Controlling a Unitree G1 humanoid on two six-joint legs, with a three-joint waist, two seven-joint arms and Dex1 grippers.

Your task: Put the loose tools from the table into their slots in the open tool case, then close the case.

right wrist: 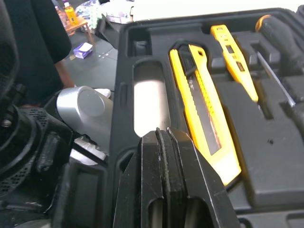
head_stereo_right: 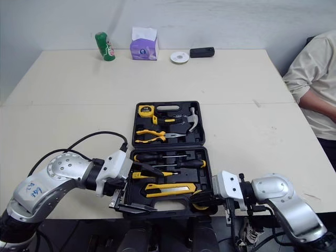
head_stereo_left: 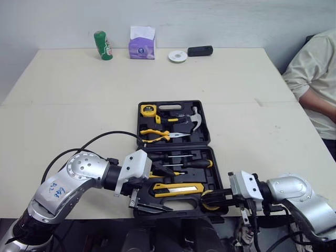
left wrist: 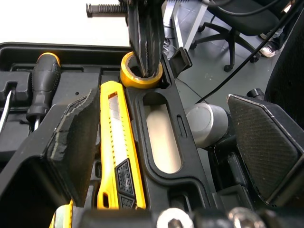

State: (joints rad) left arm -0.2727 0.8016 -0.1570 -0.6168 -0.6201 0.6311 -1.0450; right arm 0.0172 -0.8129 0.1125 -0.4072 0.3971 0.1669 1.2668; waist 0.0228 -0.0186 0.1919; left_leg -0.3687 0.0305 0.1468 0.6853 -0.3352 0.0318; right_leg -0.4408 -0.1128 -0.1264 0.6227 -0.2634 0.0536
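Note:
The black tool case point(head_stereo_left: 173, 126) lies open near the table's front edge. It holds a tape measure point(head_stereo_left: 148, 110), hammer point(head_stereo_left: 195, 119), pliers point(head_stereo_left: 157, 135), screwdrivers point(head_stereo_left: 181, 157) and a yellow utility knife point(head_stereo_left: 178, 188). My left gripper point(head_stereo_left: 156, 190) is open at the case's front left. One finger point(left wrist: 71, 137) is over the tray and the other is outside the front rim. My right gripper point(head_stereo_left: 212, 198) is shut at the front right corner. Its tips poke into a yellow tape roll point(left wrist: 126, 76) seated there.
A green can point(head_stereo_left: 103, 45), purple tissue box point(head_stereo_left: 142, 44), white disc point(head_stereo_left: 178, 55) and black device point(head_stereo_left: 200, 51) line the table's far edge. A person point(head_stereo_left: 315, 79) sits at the right side. The case's front rim overhangs the table's near edge.

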